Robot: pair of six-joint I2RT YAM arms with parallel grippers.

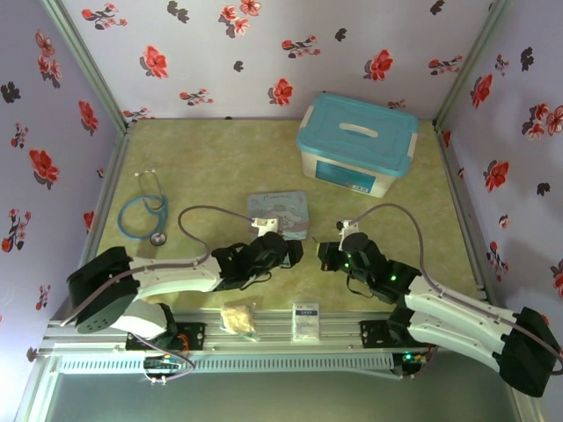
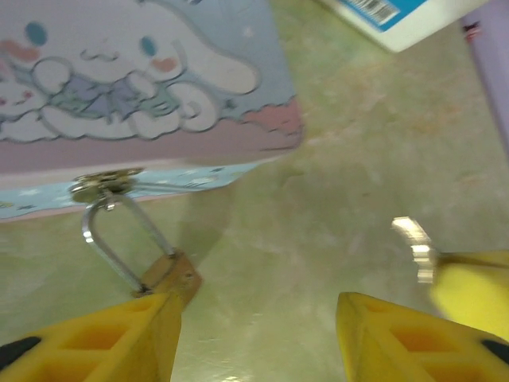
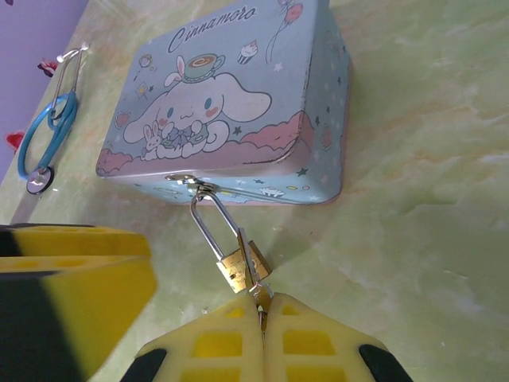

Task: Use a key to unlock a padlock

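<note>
The small brass padlock (image 3: 237,269) hangs by its silvery shackle (image 3: 208,223) from the hasp of the pale blue cartoon tin (image 3: 223,103), its body lying on the table. My right gripper (image 3: 262,306) is shut on the thin key (image 3: 259,293), whose blade is in the air, clear of the padlock. In the left wrist view the padlock (image 2: 173,274) sits right by the tip of one yellow finger (image 2: 119,334). My left gripper (image 2: 258,298) stands open with bare table between its fingers. From above, both grippers (image 1: 295,251) (image 1: 324,255) face each other across a gap just in front of the tin (image 1: 277,211).
A white box with a blue lid (image 1: 356,141) stands at the back right. A blue stethoscope (image 1: 145,211) lies at the left. A small packet (image 1: 237,316) and a white card (image 1: 305,321) rest on the front rail. Flowered walls enclose the table.
</note>
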